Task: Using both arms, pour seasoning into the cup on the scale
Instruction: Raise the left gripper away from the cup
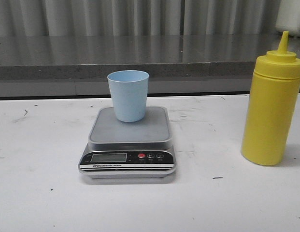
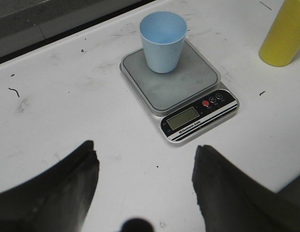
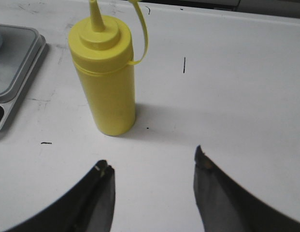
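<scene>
My left tool (image 2: 145, 186) and right tool (image 3: 152, 186) are part open, empty; cup (image 1: 128, 95) on scale (image 1: 128, 140), bottle (image 1: 271, 108) beside.

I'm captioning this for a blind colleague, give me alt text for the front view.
A pale blue cup stands upright on a silver kitchen scale at the centre of a white table. A tall yellow squeeze bottle stands to the right, apart from the scale.

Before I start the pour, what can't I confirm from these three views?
- Scale LCD reading: too faint in front and left wrist views.
- Squeeze bottle fill level: opaque yellow wall.
- Cup bottom: front view looks side-on; the left wrist view shows only part inside.
- Both arms: absent from front view.
</scene>
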Action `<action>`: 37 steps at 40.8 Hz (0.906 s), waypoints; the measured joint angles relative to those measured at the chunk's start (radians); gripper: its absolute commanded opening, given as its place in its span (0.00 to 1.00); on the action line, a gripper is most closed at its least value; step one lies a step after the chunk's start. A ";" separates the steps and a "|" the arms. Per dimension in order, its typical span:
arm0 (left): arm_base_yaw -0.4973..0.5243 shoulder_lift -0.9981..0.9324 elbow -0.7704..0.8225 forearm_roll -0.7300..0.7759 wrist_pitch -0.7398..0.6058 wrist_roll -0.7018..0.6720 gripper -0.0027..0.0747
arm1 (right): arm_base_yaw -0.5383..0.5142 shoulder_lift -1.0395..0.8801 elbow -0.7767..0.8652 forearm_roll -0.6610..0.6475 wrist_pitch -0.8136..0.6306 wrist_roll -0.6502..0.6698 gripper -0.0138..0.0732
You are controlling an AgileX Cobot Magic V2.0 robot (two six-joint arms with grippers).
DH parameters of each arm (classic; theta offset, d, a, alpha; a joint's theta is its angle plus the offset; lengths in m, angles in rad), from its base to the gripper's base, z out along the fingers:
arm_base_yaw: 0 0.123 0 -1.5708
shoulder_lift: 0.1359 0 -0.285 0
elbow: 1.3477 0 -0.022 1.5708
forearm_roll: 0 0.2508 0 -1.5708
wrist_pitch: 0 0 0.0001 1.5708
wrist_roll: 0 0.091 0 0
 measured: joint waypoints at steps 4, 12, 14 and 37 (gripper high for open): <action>0.000 0.000 0.000 0.000 0.000 0.000 0.58 | 0.000 0.000 0.000 0.000 0.000 0.000 0.62; 0.000 0.000 0.000 0.000 0.000 0.000 0.58 | 0.000 0.000 0.000 0.000 -0.017 0.000 0.62; 0.000 0.000 0.000 0.000 0.000 0.000 0.58 | 0.000 0.000 0.000 0.000 -0.019 0.000 0.62; 0.000 0.000 0.000 0.000 0.000 0.000 0.58 | 0.000 0.000 0.000 0.001 -0.053 0.000 0.69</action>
